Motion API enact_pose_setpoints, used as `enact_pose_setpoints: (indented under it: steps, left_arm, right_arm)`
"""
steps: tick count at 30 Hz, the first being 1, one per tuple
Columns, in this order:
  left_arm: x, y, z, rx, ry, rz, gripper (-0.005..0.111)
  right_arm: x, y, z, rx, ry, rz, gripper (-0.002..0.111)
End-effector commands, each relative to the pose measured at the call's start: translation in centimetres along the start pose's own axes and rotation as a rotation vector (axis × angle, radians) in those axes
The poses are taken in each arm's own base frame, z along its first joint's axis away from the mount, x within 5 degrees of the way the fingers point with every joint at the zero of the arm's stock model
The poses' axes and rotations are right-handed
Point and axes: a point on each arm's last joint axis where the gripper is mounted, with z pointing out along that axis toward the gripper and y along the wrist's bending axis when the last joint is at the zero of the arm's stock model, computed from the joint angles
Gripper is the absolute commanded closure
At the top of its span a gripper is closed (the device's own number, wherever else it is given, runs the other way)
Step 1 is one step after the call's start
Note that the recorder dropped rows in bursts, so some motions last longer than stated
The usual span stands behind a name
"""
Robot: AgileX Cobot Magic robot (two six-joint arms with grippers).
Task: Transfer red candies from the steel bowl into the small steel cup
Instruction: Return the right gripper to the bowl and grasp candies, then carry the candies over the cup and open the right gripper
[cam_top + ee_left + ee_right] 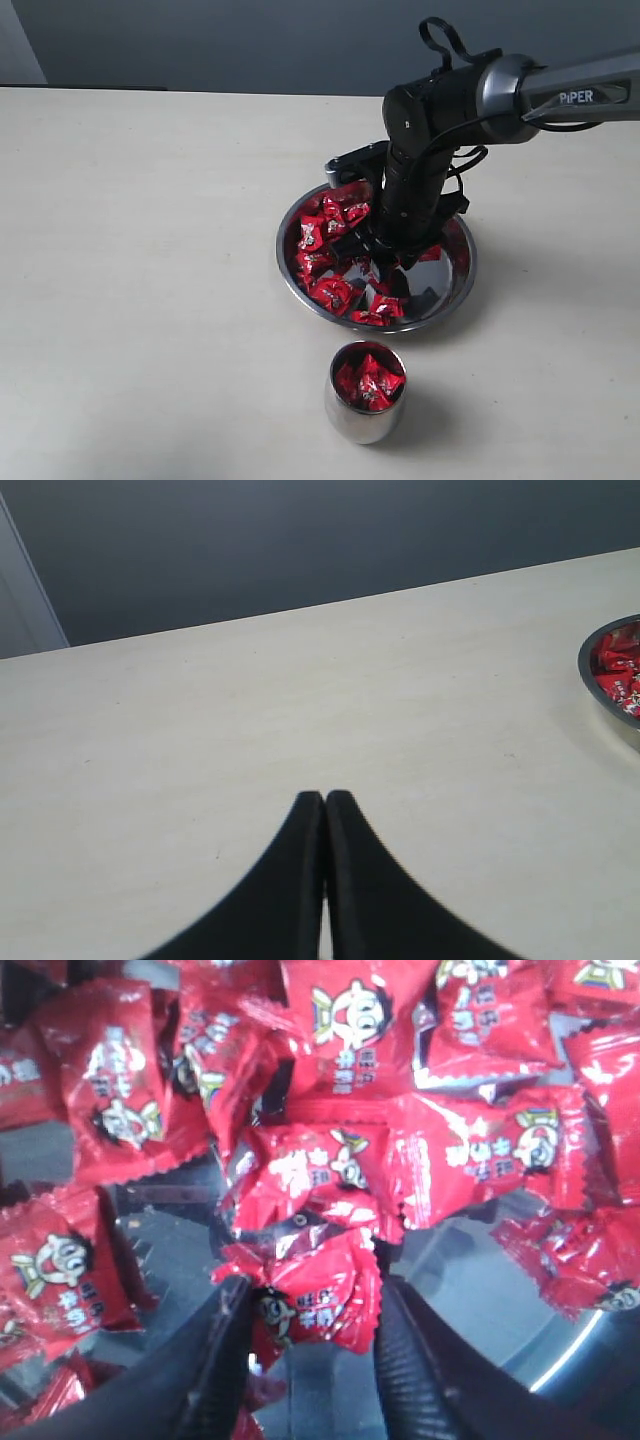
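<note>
Right wrist view, close over the red candies point(340, 1170) in the steel bowl point(480, 1280): right jaws set narrow, about one wrapper apart, with a single red candy point(318, 1298) between them and seemingly touched on both sides. Probably held only by the crinkly wrapper, so likely to slip out on the lift if squeezed too lightly. Also a neighbour candy point(320, 1185) pressed against the gripped one; may be dragged along and dropped on the desk point(150, 250) on the way.

From the exterior view, small steel cup point(365, 425) standing near the bowl, on the camera side, with several candies point(368, 380) heaped close to its mouth. A narrow target, so easy to miss, or to bounce a candy off the heap. Easy also to knock over with a low approach.

Left jaws pressed together, holding nothing, over bare desk and well apart from the bowl.
</note>
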Motion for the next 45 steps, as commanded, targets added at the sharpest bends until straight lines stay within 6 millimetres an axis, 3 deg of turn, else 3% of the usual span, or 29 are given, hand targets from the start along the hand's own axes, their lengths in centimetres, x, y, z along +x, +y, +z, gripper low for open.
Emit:
enact_pose_setpoints:
  steps: [1, 2, 3, 4, 7, 9, 12, 21, 26, 32, 37, 45]
  left_arm:
    - [0.1, 0.0, 0.0, -0.003, -0.006, -0.004, 0.106]
    - [0.1, 0.0, 0.0, -0.003, -0.006, -0.004, 0.106]
    - [0.1, 0.0, 0.0, -0.003, -0.006, -0.004, 0.106]
    - [0.1, 0.0, 0.0, -0.003, -0.006, -0.004, 0.106]
    - [0.1, 0.0, 0.0, -0.003, -0.006, -0.004, 0.106]
    - [0.1, 0.0, 0.0, -0.003, -0.006, -0.004, 0.106]
    - [0.1, 0.0, 0.0, -0.003, -0.006, -0.004, 0.106]
    - [0.1, 0.0, 0.0, -0.003, -0.006, -0.004, 0.106]
    - [0.1, 0.0, 0.0, -0.003, -0.006, -0.004, 0.106]
    - [0.1, 0.0, 0.0, -0.003, -0.006, -0.004, 0.106]
    - [0.1, 0.0, 0.0, -0.003, -0.006, -0.004, 0.106]
    - [0.1, 0.0, 0.0, -0.003, -0.006, -0.004, 0.106]
  right_arm:
    - [-0.2, -0.2, -0.1, -0.004, -0.011, 0.000, 0.083]
    - [-0.2, -0.2, -0.1, -0.004, -0.011, 0.000, 0.089]
    - [-0.2, -0.2, -0.1, -0.004, -0.013, 0.000, 0.105]
    - [-0.2, -0.2, -0.1, -0.004, -0.013, 0.000, 0.109]
    - [-0.2, -0.2, -0.4, -0.004, -0.013, 0.000, 0.109]
    - [-0.1, -0.2, -1.5, -0.004, -0.032, 0.000, 0.109]
    - [0.2, 0.0, -4.9, -0.014, -0.088, 0.005, 0.109]
    - [1.3, 0.4, -9.7, -0.027, -0.153, 0.003, 0.109]
    - [2.5, 2.1, -12.1, -0.035, -0.158, -0.048, 0.109]
    - [4.8, 5.8, -15.0, -0.057, -0.190, -0.156, 0.109]
    - [7.8, 7.5, -14.8, -0.067, -0.186, -0.225, 0.109]
    - [11.4, 7.5, -13.1, -0.123, -0.154, -0.201, 0.109]
